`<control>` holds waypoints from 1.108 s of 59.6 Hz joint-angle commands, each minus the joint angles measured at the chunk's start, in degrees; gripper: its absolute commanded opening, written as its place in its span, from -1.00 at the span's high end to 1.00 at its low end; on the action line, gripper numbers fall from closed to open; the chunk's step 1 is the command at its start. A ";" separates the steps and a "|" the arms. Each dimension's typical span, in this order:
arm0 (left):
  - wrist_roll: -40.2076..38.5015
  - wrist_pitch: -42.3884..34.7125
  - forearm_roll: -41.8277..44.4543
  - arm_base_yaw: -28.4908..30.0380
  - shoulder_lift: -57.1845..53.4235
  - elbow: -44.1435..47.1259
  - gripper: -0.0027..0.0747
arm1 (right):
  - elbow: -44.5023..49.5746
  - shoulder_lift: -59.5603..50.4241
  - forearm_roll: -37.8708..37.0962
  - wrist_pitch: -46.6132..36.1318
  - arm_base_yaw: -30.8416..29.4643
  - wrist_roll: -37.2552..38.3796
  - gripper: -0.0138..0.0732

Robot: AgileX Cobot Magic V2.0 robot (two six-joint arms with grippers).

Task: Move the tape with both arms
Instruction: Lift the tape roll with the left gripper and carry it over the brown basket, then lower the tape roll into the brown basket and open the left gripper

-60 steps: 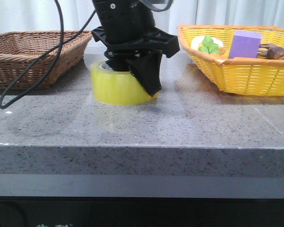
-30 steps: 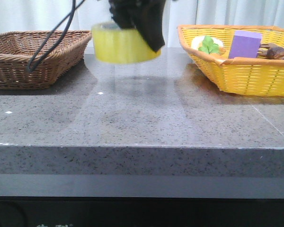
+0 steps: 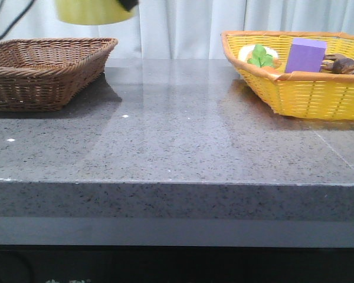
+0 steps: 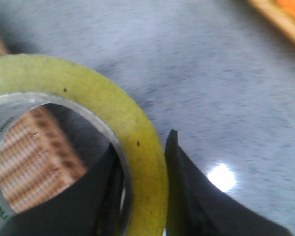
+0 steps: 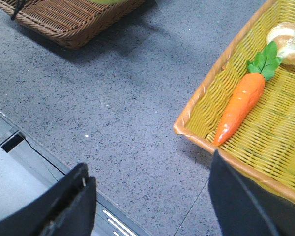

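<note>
we see our right end effector (image 5: 150,196) nearest the lens, its fingers spread wide over the desk (image 3: 177,135) edge and holding nothing. beyond it the grey speckled stone runs glossy and bare between two baskets. at right stands the yellow basket (image 3: 295,97) with a carrot (image 5: 240,105), a purple block (image 3: 305,55) and what may be a bread roll (image 5: 286,35). at left sits the brown wicker basket (image 3: 44,76). above that basket, at the top of the front view, hangs the tape (image 3: 91,10), clear of the desk. our left end effector (image 4: 142,196) clamps the roll's wall, one finger inside the core and one on the outer face. we judge the roll stiff and fairly heavy, its yellow face slick. the free side of the wall looks the best place for the second grip. pale curtains (image 3: 183,26) close the room behind.
</note>
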 commanded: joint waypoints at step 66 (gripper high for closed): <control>-1.02 -1.62 0.39 14.02 7.83 -2.21 -0.07 | -1.32 -0.21 0.08 -3.90 -0.25 -0.35 -0.49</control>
